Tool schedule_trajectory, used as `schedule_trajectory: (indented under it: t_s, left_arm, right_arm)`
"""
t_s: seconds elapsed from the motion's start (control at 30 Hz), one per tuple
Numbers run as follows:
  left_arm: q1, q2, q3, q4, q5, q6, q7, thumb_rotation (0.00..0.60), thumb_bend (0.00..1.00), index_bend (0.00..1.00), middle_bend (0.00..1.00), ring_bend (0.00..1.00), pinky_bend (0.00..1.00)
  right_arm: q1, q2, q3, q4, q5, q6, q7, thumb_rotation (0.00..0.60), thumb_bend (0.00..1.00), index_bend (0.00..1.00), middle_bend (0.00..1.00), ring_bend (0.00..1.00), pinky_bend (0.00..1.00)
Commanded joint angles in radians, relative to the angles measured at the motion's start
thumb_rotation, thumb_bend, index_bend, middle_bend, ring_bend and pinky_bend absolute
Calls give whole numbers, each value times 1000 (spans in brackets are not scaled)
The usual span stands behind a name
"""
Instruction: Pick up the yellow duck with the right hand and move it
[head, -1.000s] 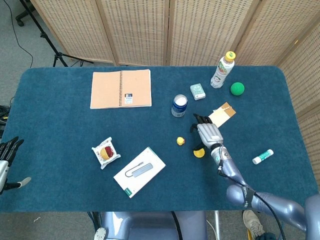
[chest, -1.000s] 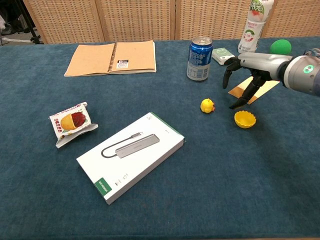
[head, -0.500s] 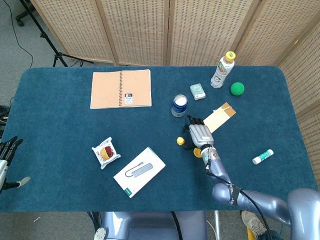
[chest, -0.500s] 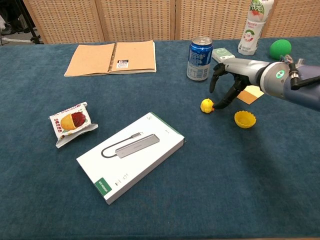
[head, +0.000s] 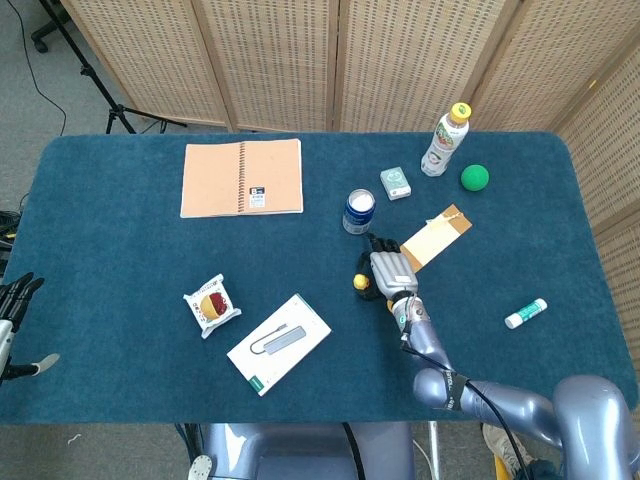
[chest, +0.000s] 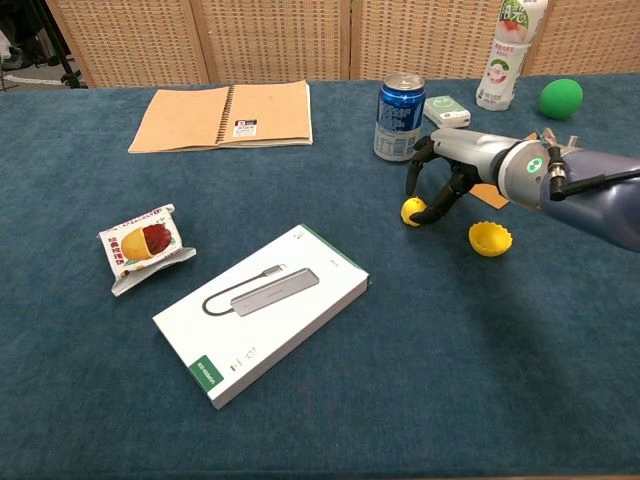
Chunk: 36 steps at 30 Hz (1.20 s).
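The small yellow duck (chest: 411, 211) sits on the blue tablecloth just in front of the blue can (chest: 400, 103). My right hand (chest: 440, 175) arches over it from the right. One finger comes down at the duck's left and the thumb touches its right side. The duck still rests on the cloth. From the head view the duck (head: 359, 283) peeks out at the left edge of the right hand (head: 385, 270). My left hand (head: 8, 325) hangs off the table's far left edge with its fingers apart and nothing in it.
A yellow cup (chest: 490, 239) lies just right of the duck and a tan card (head: 438, 231) behind the hand. Nearby are a white box (chest: 262, 309), snack packet (chest: 143, 243), notebook (chest: 225, 113), bottle (head: 445, 140), green ball (chest: 560, 97) and glue stick (head: 525, 313).
My right hand has moved left from over the yellow cup to the duck and its fingers have come down around it. The duck has not moved.
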Motion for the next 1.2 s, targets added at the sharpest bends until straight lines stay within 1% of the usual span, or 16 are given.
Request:
schedule_trajectory:
  t_s: [0.03, 0.27, 0.37, 0.47, 0.63, 0.77, 0.83, 0.93, 1.0, 1.13, 1.2]
  left_arm:
    - [0, 2, 0, 2, 1, 0, -6, 600, 0, 0, 0, 0, 0]
    - [-1, 3, 1, 2, 1, -1, -7, 600, 0, 0, 0, 0, 0]
    - [-1, 2, 2, 1, 2, -1, -4, 600, 0, 0, 0, 0, 0]
    - [-2, 2, 3, 1, 2, -4, -1, 600, 0, 0, 0, 0, 0]
    - [-3, -1, 2, 1, -1, -6, 6, 600, 0, 0, 0, 0, 0]
    - [-4, -3, 4, 0, 1, -7, 12, 600, 0, 0, 0, 0, 0]
    - [-4, -4, 5, -2, 3, -6, 16, 600, 0, 0, 0, 0, 0]
    - [-4, -8, 7, -3, 5, -7, 28, 600, 0, 0, 0, 0, 0]
    - [-6, -12, 11, -4, 7, -13, 39, 600, 0, 0, 0, 0, 0]
    - [-8, -17, 13, -9, 10, -16, 57, 600, 0, 0, 0, 0, 0]
    - [-8, -22, 13, -12, 14, -11, 71, 600, 0, 0, 0, 0, 0]
  right_arm:
    - [3, -3, -1, 4, 11, -5, -2, 600, 311, 404, 0, 0, 0]
    - [8, -14, -11, 29, 6, -5, -9, 600, 311, 464, 0, 0, 0]
    - [5, -12, -12, 28, 3, -7, -6, 600, 311, 485, 0, 0, 0]
    - [1, -4, -10, 15, -8, -3, 3, 600, 332, 493, 0, 0, 0]
    - [-13, 43, 2, -60, -43, 26, 21, 600, 343, 496, 0, 0, 0]
    - [-30, 96, 14, -134, -67, 53, 37, 600, 345, 496, 0, 0, 0]
    - [-43, 129, 12, -173, -85, 70, 40, 600, 347, 496, 0, 0, 0]
    - [-86, 200, -17, -243, -131, 87, 62, 600, 349, 497, 0, 0, 0]
    - [-114, 232, -37, -266, -163, 83, 93, 600, 349, 496, 0, 0, 0]
    - [-145, 257, -70, -275, -208, 79, 129, 600, 349, 497, 0, 0, 0]
    - [-163, 271, -98, -280, -226, 60, 148, 600, 350, 496, 0, 0, 0]
